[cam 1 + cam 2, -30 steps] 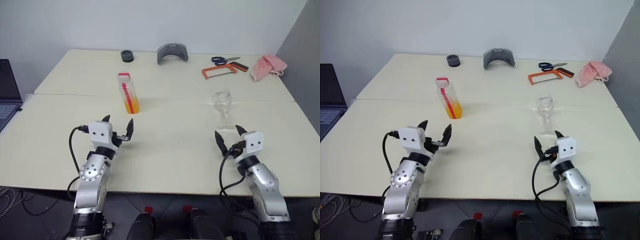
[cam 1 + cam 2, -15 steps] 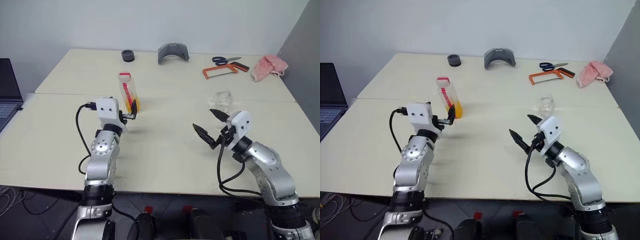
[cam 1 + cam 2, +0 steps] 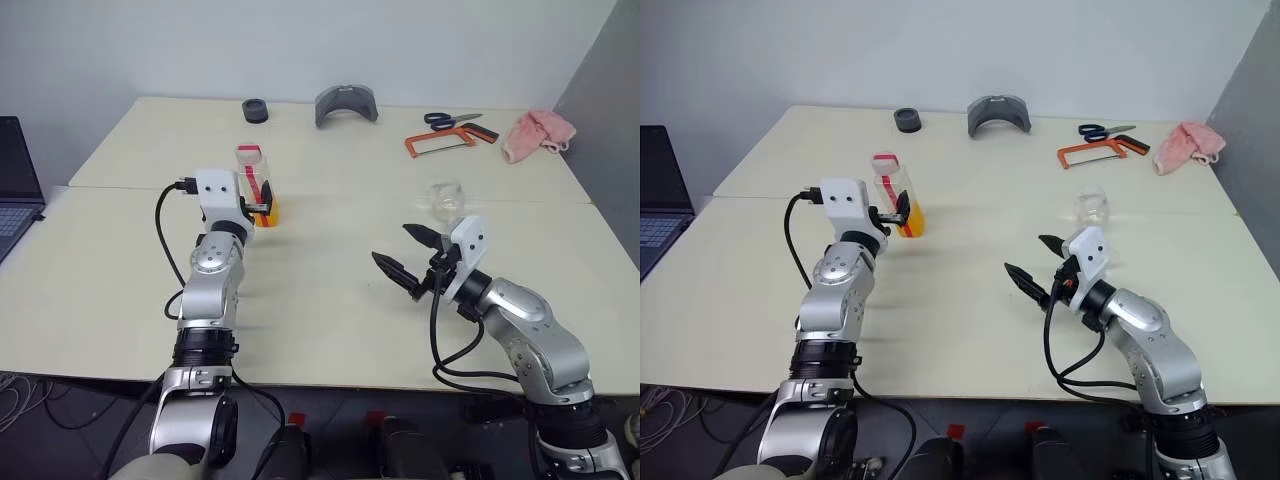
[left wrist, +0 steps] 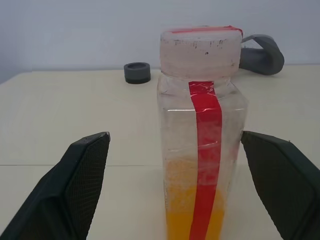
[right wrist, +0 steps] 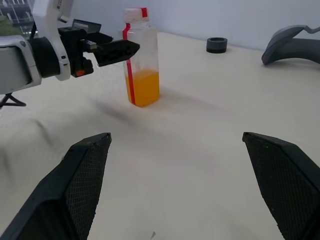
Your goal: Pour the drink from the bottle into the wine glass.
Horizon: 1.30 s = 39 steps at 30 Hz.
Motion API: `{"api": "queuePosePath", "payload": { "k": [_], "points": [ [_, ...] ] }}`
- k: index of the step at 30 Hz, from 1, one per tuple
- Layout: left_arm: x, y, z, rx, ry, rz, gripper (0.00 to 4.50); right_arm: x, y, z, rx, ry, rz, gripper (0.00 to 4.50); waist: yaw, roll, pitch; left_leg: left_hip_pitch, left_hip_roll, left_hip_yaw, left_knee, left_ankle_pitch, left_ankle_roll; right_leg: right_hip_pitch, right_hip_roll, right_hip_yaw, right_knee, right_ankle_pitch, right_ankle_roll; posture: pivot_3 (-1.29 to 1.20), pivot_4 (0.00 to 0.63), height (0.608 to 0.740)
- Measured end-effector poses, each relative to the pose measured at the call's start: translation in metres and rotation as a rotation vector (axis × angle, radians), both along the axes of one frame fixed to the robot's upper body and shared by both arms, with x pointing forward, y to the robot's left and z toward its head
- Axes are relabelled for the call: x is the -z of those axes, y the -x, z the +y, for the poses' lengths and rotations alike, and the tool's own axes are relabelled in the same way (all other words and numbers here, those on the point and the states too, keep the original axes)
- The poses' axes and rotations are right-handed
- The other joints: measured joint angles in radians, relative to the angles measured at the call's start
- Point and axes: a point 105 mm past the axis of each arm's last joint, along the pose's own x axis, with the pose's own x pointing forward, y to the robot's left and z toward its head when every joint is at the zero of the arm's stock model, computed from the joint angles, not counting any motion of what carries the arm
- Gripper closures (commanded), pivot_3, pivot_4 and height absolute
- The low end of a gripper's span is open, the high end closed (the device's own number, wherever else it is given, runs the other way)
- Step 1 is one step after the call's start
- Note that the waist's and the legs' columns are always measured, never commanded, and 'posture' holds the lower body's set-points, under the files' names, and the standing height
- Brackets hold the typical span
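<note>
Moved: left gripper [image 4: 175, 195] up to 1 bottle [image 3: 256, 186], apart | right gripper [image 3: 408, 254] apart | 1 wine glass [image 3: 446, 198]

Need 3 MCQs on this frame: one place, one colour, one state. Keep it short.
1. Where does the bottle stand?
A. Between the left gripper's fingers
B. Beside the scissors
C. On the laptop

2. What colour is the drink?
A. Green
B. Orange
C. Purple

3. How is the right gripper?
A. Shut on the wine glass
B. Shut, empty
C. Open, empty

Key: 1 A, the left wrist view shows a finger on each side of the bottle, not yet touching. 2 B, orange fills the bottle's lower part. 3 C, its fingers are spread over bare table, with the wine glass beyond it.
</note>
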Motion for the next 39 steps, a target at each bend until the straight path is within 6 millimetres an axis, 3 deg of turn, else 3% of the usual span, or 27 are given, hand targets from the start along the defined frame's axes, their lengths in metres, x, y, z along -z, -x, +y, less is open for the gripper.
{"api": "queuePosePath", "payload": {
  "k": [9,13,39],
  "points": [
    [-0.015,-0.022,-0.004,-0.001,-0.038,0.019,0.02,-0.012,0.002,0.012,-0.086,0.0,-0.019,0.0,-0.001,0.0,0.0,0.0,-0.001,0.0,0.0,0.0,0.0,-0.001,0.0,0.0,0.0,0.0,0.0,0.0,0.15,0.74],
    [-0.007,-0.027,-0.004,-0.003,-0.042,0.058,0.02,-0.017,0.005,0.013,-0.146,0.032,-0.04,0.0,-0.001,0.0,0.0,-0.001,-0.001,0.0,0.0,0.0,0.0,-0.001,0.0,0.0,0.0,0.0,0.0,0.0,0.15,0.74],
    [-0.016,-0.046,-0.004,-0.01,-0.059,0.059,0.02,-0.021,0.007,0.021,-0.19,0.038,-0.056,0.0,-0.001,0.0,0.0,-0.002,-0.001,0.0,0.0,0.0,0.0,-0.001,0.0,-0.001,0.0,0.0,0.0,0.0,0.15,0.74]
  ]
}}
